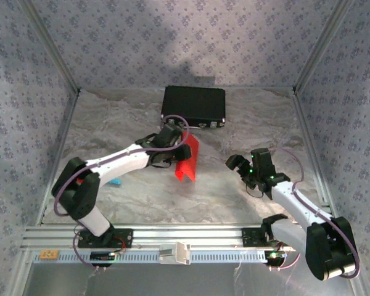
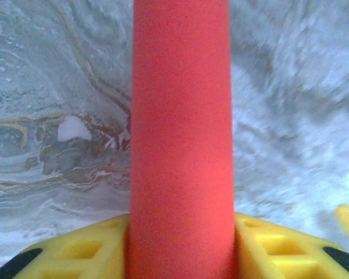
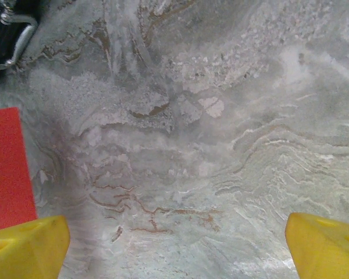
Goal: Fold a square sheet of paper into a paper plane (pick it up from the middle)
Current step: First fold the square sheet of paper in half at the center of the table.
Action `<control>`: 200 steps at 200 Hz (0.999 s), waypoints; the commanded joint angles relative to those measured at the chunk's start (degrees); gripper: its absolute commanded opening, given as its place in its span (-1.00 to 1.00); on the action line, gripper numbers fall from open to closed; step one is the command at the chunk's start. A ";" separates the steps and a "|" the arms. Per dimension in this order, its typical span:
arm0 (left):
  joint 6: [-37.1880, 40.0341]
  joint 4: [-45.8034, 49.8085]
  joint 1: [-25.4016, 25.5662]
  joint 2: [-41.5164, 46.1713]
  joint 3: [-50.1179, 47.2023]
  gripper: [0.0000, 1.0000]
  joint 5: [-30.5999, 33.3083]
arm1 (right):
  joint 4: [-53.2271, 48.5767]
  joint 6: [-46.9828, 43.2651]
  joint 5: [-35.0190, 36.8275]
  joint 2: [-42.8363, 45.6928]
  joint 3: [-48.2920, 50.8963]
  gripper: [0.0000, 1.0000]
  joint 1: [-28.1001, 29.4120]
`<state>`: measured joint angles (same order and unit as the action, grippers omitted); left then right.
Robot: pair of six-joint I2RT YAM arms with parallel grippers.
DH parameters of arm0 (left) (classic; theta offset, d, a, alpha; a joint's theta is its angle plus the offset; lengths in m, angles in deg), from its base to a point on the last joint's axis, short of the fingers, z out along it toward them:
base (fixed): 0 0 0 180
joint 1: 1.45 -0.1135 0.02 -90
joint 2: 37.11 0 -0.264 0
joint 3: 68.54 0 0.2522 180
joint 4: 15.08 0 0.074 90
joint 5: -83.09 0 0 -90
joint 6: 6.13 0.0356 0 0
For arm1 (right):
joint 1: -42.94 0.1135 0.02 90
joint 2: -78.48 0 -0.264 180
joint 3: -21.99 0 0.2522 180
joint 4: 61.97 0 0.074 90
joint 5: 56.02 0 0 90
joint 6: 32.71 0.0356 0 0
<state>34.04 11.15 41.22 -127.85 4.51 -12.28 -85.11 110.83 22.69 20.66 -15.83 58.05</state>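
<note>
the left gripper (image 1: 177,143) is clamped on the red sheet of paper (image 1: 187,159) around its middle; in the left wrist view the paper (image 2: 180,145) runs up as a curved band between the yellow fingers (image 2: 87,251). it hangs doubled over, just in front of the black case (image 1: 193,103); whether its lower edge touches the table (image 1: 135,191) i cannot tell. the right gripper (image 1: 246,162) hovers well apart, jaws spread wide, grasping nothing. the paper looks very light, thin and floppy, quick to bow, crease or slip from a loose pinch; a middle hold suits lifting, edges and corners suit folding
</note>
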 commanded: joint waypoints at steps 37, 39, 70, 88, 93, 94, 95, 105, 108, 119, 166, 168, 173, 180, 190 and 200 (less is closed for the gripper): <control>-19.04 -38.60 -5.54 1.47 -18.57 -0.07 -16.79 | 8.57 -2.79 -3.44 3.41 -0.82 0.90 -0.06; -19.36 -39.24 -5.53 1.10 -18.81 -0.07 -17.18 | 8.74 -2.93 -3.60 3.42 -0.82 0.90 -0.08; -23.09 -44.97 -4.18 -3.19 -19.72 -0.07 -18.90 | 10.18 -4.29 -6.44 2.13 -1.46 0.90 0.25; -24.17 -46.61 -2.90 -5.21 -19.47 -0.07 -18.28 | 10.42 -4.84 -7.86 0.98 -2.21 0.89 0.40; -24.33 -46.32 -2.50 -5.68 -19.31 -0.07 -17.85 | 10.28 -4.80 -7.95 0.66 -2.30 0.89 0.46; -24.34 -46.27 -2.46 -5.72 -19.30 -0.07 -17.80 | 10.23 -4.78 -7.95 0.64 -2.31 0.89 0.50; -24.39 -46.25 -2.35 -5.74 -19.30 -0.07 -17.64 | 10.16 -4.81 -7.96 0.58 -2.35 0.89 0.47; -24.53 -45.44 -1.66 -6.55 -19.04 -0.07 -16.82 | 10.24 -4.76 -8.12 0.10 -2.37 0.89 0.53; -24.47 -45.29 -1.49 -6.79 -18.99 -0.07 -16.78 | 10.29 -4.76 -8.20 0.00 -2.40 0.89 0.53; -24.49 -45.12 -1.04 -7.66 -18.84 -0.07 -16.35 | 10.52 -4.53 -8.47 -0.35 -2.23 0.89 0.62; -24.40 -44.29 0.39 -9.99 -18.31 -0.07 -14.30 | 11.31 -4.59 -8.93 -1.11 -2.23 0.86 0.74; -24.37 -44.24 0.46 -10.05 -18.30 -0.07 -14.25 | 11.30 -4.65 -8.93 -1.14 -2.23 0.86 0.78; -24.21 -44.08 0.70 -10.07 -18.31 -0.07 -14.00 | 11.31 -4.73 -9.00 -1.23 -2.23 0.86 0.73; -23.95 -43.58 0.95 -10.16 -18.24 -0.07 -13.65 | 11.30 -4.83 -9.10 -1.32 -2.18 0.86 0.72; -23.51 -42.62 1.24 -10.21 -18.09 -0.06 -13.28 | 11.23 -5.06 -9.27 -1.49 -2.23 0.86 0.75; -23.16 -41.94 1.39 -10.16 -18.16 -0.06 -12.90 | 10.89 -5.09 -9.23 -1.59 -2.12 0.86 0.72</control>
<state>10.07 -31.41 41.81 -137.53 -14.81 -26.81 -74.58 107.15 14.58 19.54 -16.46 58.51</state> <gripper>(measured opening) 0.466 0.928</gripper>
